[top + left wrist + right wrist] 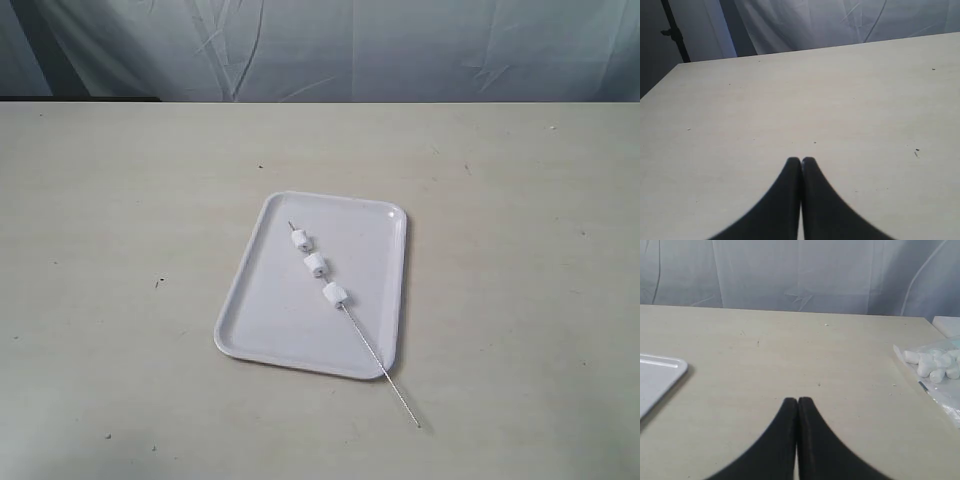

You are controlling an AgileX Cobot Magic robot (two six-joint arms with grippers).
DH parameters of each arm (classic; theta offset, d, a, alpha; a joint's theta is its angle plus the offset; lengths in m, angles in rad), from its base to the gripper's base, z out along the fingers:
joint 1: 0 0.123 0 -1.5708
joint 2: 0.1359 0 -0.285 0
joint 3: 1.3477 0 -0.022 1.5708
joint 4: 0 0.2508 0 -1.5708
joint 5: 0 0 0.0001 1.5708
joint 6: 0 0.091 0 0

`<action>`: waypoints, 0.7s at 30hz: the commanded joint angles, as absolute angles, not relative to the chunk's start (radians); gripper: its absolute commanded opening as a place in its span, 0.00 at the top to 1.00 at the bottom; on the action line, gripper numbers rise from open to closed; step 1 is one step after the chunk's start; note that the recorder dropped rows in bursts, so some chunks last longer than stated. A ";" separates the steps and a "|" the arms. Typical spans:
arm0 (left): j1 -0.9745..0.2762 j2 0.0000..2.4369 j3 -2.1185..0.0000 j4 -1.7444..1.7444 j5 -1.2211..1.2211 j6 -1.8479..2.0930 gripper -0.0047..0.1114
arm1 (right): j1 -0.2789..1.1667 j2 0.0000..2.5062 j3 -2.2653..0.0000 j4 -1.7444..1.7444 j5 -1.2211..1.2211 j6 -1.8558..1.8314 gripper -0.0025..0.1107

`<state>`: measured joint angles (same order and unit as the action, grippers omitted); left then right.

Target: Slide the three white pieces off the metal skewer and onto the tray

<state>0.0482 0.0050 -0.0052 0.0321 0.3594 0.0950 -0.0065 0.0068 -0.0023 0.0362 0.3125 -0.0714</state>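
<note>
The white tray (268, 320) lies in the middle of the table in the exterior view. Across it runs the metal skewer (375, 362), its near end sticking out past the tray's front rim. The three white pieces (314, 265) are threaded on the skewer's far half, spaced apart, resting over the tray. Neither arm shows in the exterior view. My left gripper (801, 160) is shut on nothing above bare table. My right gripper (798, 399) is also shut and empty, with a corner of the tray (660, 371) off to one side.
A clear plastic bag of white pieces (936, 365) lies on the table in the right wrist view. A grey curtain (330, 45) hangs behind the table's far edge.
</note>
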 commanded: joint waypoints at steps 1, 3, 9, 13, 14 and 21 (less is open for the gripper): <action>0.049 0.000 0.000 0.035 0.354 0.089 0.96 | -0.012 0.000 0.000 0.036 0.304 -0.072 0.98; 0.049 0.000 0.000 0.035 0.354 0.089 0.96 | -0.012 0.000 0.000 0.036 0.304 -0.072 0.98; 0.049 0.000 0.000 0.035 0.354 0.089 0.96 | -0.012 0.000 0.000 0.029 0.304 -0.072 0.98; 0.049 0.000 0.000 0.035 0.354 0.089 0.96 | -0.012 0.000 0.000 0.029 0.304 -0.072 0.98; 0.049 0.000 0.000 0.039 0.354 0.089 0.96 | -0.012 0.000 0.000 0.029 0.304 -0.072 0.98; 0.049 0.000 0.000 0.101 0.188 0.089 0.96 | -0.012 0.000 0.000 -0.010 0.148 -0.076 0.98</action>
